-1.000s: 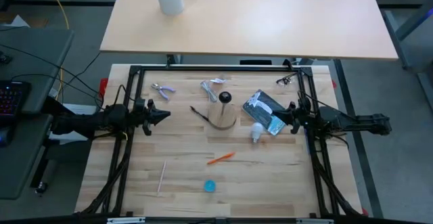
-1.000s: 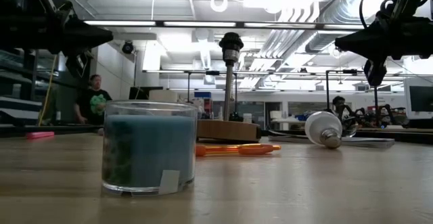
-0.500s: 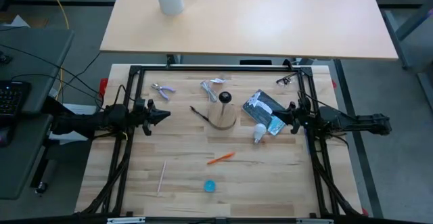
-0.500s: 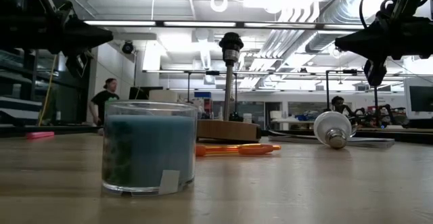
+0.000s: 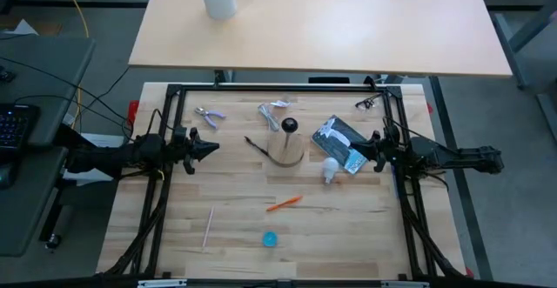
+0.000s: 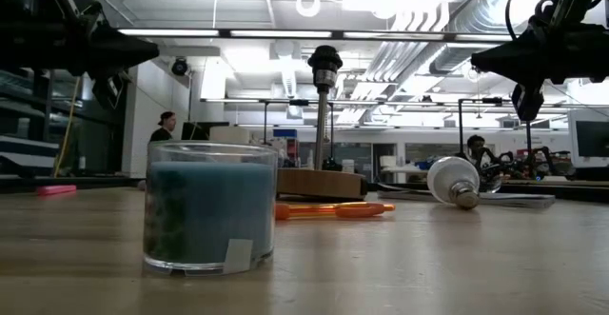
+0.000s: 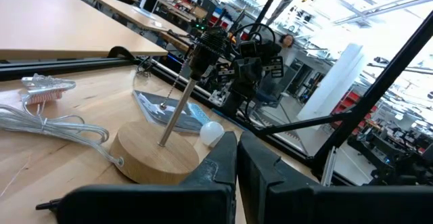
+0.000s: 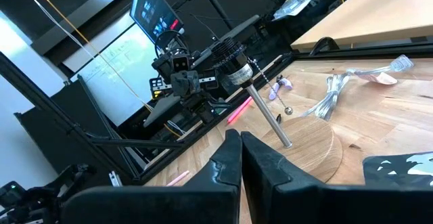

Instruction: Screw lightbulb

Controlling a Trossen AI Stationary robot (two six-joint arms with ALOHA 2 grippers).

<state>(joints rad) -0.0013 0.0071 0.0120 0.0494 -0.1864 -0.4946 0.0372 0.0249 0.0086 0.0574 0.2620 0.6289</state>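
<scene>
While lightbulb (image 5: pixel 330 170) lies free, grippers apart

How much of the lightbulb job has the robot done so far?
Nothing looks done yet. The lightbulb lies on its side on the table, beside the wooden lamp base, whose socket is empty. Nothing is in hand: the left gripper and right gripper are both shut and empty, off to each side. Left to do: pick the bulb up and screw it in.

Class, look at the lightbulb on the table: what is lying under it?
The lightbulb lies on its side, partly on bare table, its upper end against a dark printed packet. Whether it overlaps the packet cannot be seen.
</scene>
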